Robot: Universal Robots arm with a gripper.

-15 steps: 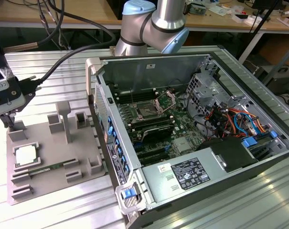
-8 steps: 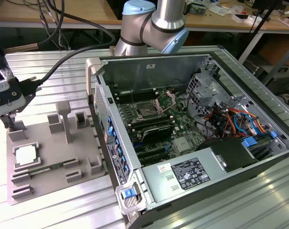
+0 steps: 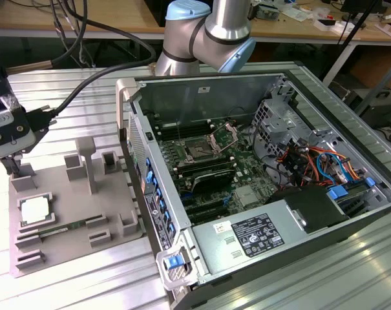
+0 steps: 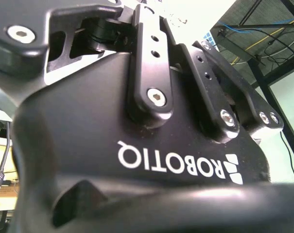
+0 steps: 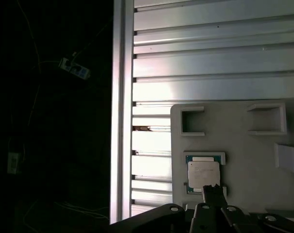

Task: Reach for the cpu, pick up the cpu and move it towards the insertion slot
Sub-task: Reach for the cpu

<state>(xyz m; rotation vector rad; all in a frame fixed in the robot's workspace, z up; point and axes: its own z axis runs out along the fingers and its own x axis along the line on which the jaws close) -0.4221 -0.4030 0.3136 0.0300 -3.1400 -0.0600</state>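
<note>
Closest in the exterior view is the open computer case, standing on the ribbed metal bench. Inside it, the insertion slot sits on the green board with its metal bracket tilted up. At the exterior view's left lies the grey tray. The cpu rests flat in a frame near the tray's left edge, well apart from the slot. My tool hangs over the tray's far left corner, near the cpu but clear of it. My tool is closed.

In the second wrist view, my tool's black body and bolted link arms sit right against the lens.

In the first wrist view, the cpu lies in its frame on the tray, with bench slats beside. A dark tip of my tool overlaps one corner of the cpu; it does not touch.
</note>
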